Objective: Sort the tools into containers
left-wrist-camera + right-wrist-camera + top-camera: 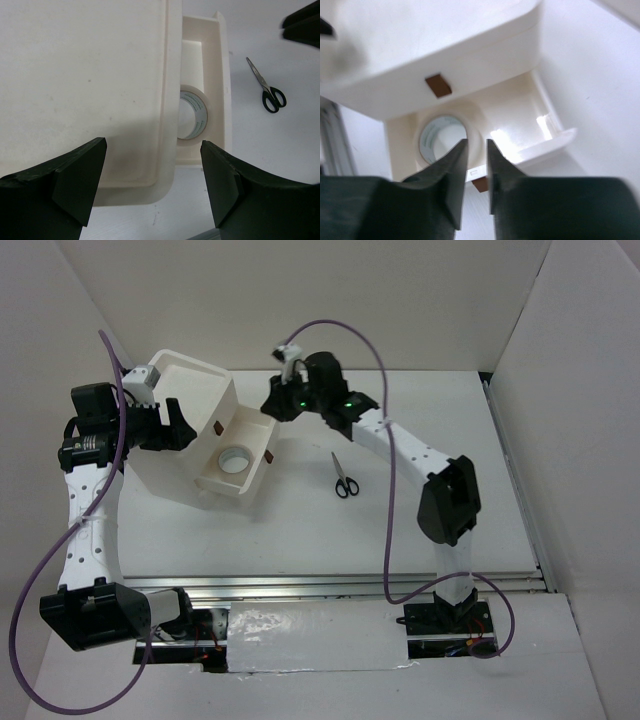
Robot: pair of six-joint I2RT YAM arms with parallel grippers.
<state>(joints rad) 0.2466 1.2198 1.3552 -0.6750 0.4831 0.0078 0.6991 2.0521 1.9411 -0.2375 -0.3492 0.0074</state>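
**Tape roll in the open drawer, scissors out on the table**

Closest to us, in the right wrist view, the right gripper (476,167) fills the bottom of the picture. Its two dark fingers (447,190) are drawn almost together with only a thin slit between them, and we see nothing clamped there. Just past the tips is the open drawer (542,147), whose red-brown handle (481,184) shows through the slit. The white tape roll (425,142) lies flat on the drawer's floor.

Above the drawer is the white cabinet (420,50), with a second handle (438,85) on its closed front. From overhead we see the cabinet turned at an angle, on the left part of the table (440,420).

The left gripper (152,150) is spread wide, with the cabinet's broad white side between and beyond its fingers. We cannot tell whether they touch it.

The black-handled scissors (345,480) lie shut on the bare table, well to the right of the drawer and apart from both grippers.
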